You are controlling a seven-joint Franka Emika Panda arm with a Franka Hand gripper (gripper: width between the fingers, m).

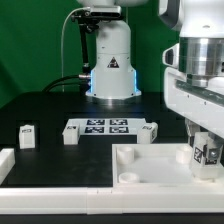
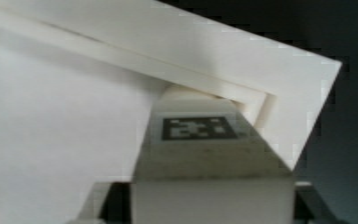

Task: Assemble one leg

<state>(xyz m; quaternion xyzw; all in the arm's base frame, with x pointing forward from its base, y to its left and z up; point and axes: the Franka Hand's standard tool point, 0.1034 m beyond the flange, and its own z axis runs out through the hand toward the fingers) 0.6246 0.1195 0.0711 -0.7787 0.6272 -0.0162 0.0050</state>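
Here the fingers [image 1: 191,135] pinch the leg [image 2: 202,165], whose face carries a black-and-white tag [image 2: 197,128].

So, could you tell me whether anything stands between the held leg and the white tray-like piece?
Nothing visible does. The leg, gripped by the end effector, is right at the tray-like piece's corner, with no other part between them.
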